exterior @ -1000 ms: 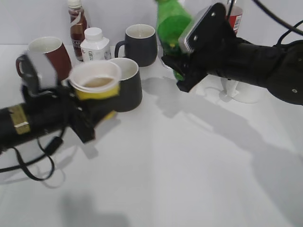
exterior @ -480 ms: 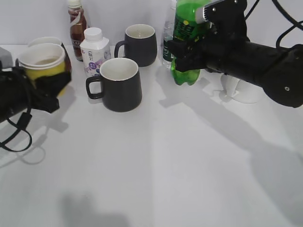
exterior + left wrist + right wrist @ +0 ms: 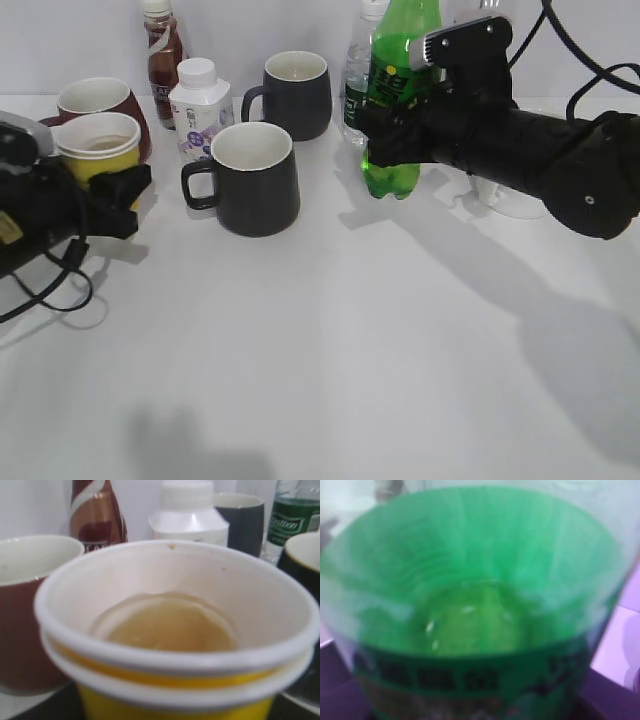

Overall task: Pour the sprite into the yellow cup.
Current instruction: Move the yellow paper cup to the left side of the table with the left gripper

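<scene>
My left gripper (image 3: pixel 118 190) is shut on the yellow cup (image 3: pixel 97 148) at the far left, upright, next to a dark red mug. The cup fills the left wrist view (image 3: pixel 175 645); its white inside holds a little pale liquid. My right gripper (image 3: pixel 385 130) is shut on the sprite (image 3: pixel 397 95), a green bottle held upright at the back right with its base near the table. The sprite's green body fills the right wrist view (image 3: pixel 475 605). Both sets of fingertips are hidden in the wrist views.
A dark red mug (image 3: pixel 100 105) stands behind the cup. A black mug (image 3: pixel 250 180) is at centre left, another black mug (image 3: pixel 295 92) behind it. A white bottle (image 3: pixel 200 105), a brown drink bottle (image 3: pixel 163 55), a clear bottle (image 3: pixel 358 85) and a white object (image 3: pixel 510 195) stand at the back.
My left arm has drawn back left and set the cup lower beside the red mug. My right gripper has turned the sprite from tilted to upright and lowered it.
</scene>
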Controlling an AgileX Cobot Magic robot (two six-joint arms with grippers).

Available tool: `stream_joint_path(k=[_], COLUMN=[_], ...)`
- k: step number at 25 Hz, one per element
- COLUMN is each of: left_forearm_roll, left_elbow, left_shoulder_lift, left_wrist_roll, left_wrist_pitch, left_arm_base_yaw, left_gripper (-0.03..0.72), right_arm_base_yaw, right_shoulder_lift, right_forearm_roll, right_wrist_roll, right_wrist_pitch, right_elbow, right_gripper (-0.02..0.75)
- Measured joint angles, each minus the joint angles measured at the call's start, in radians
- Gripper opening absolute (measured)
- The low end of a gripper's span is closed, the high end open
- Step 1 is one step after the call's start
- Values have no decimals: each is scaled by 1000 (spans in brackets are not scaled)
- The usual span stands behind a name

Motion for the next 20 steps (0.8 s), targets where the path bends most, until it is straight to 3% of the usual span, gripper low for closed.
stream_joint_path(k=[8,15,20], left_forearm_roll=[-4,32,32], left_elbow=[-65,-66,-24], left_shoulder_lift=[126,139,138], left_wrist_roll=[19,20,20], left_wrist_pitch=[-44,-76,-84], left_arm_base_yaw=[0,0,0], left_gripper=[375,580,602], right_arm_base_yaw=[0,0,0], right_shoulder_lift=[1,1,8], right_forearm_roll=[0,1,1], right_wrist_roll=[-2,-8,-11], right_wrist_pitch=[0,0,-10], right_elbow=[0,0,0], right_gripper=[426,425,425])
